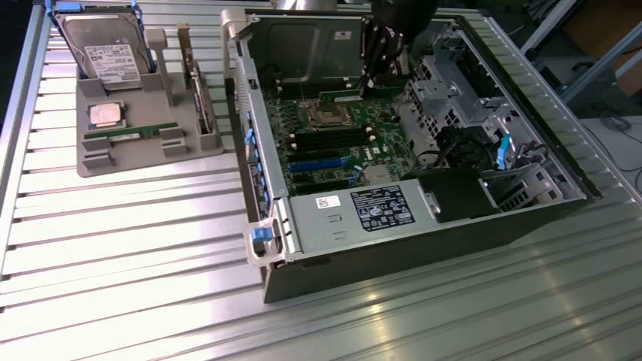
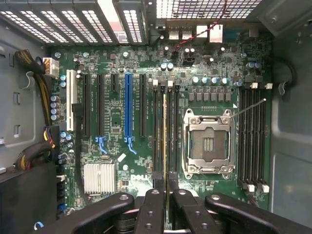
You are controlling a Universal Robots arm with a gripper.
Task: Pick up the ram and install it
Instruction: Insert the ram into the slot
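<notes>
"DELL" on the motherboard (image 2: pixel 127 181)

The table (image 1: pixel 150 248) is ribbed, glossy metal. Beside it, the computer case (image 1: pixel 331 248) shows matt grey sheet metal; inside, the motherboard (image 2: pixel 117 126) is green laminate; the pincer (image 2: pixel 166 207) is matt black.

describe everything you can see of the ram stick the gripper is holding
The ram appears edge-on in the wrist view as a long, thin strip with a yellowish-green edge, upright between the black memory slots beside the empty CPU socket. It runs straight along the slot row, its middle pinched between the black fingers of the gripper, which is shut on it. Its green face and whitish label show in the exterior view, and whether it is fully seated cannot be told.
</notes>
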